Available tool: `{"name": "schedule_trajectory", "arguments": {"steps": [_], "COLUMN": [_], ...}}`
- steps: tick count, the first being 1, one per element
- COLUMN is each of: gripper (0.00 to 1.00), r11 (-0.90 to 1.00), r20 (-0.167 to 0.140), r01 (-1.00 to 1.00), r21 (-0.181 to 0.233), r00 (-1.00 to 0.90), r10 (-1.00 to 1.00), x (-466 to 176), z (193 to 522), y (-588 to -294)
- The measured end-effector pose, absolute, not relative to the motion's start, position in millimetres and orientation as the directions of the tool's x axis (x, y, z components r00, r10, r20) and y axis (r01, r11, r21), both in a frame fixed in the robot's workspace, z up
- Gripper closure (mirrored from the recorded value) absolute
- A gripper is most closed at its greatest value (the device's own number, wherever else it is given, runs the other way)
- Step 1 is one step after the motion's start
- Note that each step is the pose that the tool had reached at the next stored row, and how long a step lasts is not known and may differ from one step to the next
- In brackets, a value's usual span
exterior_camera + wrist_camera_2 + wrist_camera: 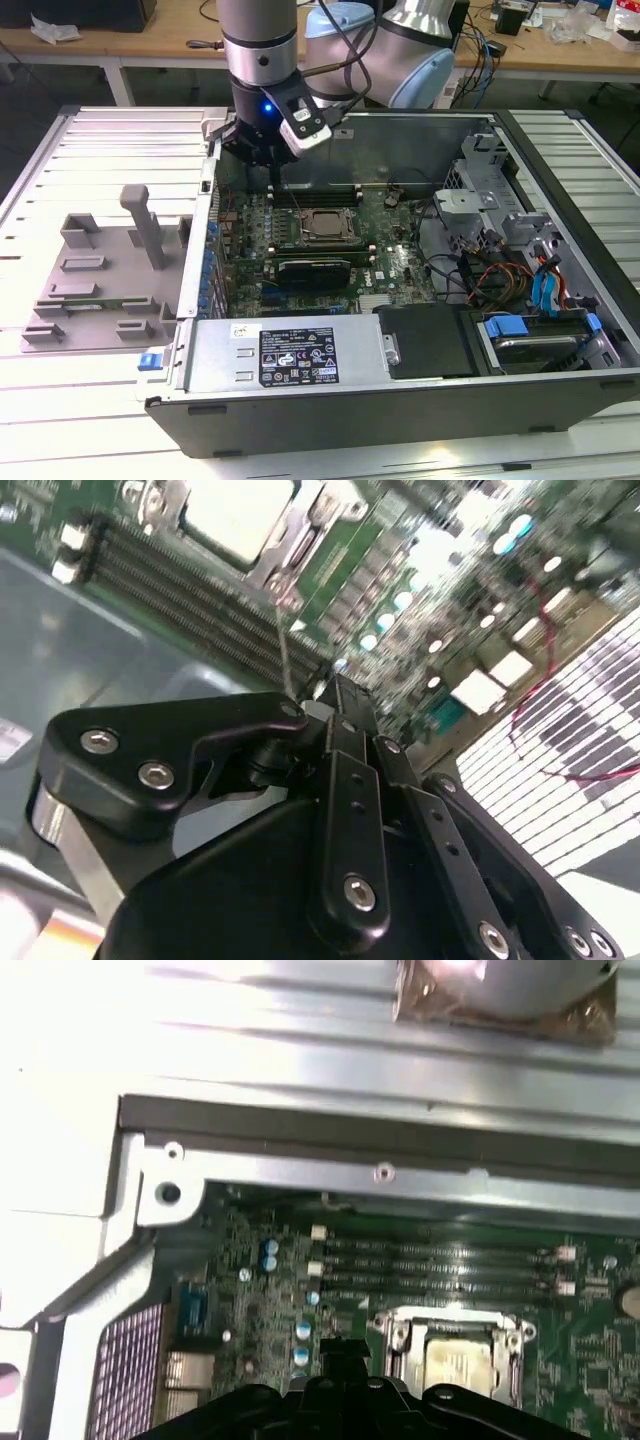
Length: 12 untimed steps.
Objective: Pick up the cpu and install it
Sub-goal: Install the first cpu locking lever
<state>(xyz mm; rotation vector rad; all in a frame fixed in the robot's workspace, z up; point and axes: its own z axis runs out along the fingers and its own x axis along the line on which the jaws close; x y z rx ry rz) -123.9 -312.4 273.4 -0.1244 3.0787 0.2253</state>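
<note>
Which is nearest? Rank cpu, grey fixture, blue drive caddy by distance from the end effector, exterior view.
1. cpu, mid-case, beside the end effector.
2. grey fixture, outside the case, exterior view's left.
3. blue drive caddy, inside the case, exterior view's right.

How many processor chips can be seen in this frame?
1. The cpu lies in the socket frame on the green board inside the open case; others may be hidden.
</note>
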Motion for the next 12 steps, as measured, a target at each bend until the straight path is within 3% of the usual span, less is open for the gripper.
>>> {"name": "schedule_trajectory", "arguments": {"steps": [12], "gripper": [0.89], "r11": [0.976], "r20": [-0.062], "r01": [-0.084], "r21": [0.199], "r00": [-0.995], "r10": [-0.073], "x": [-124.6], "z": [259.2], "y": [-312.6]}}
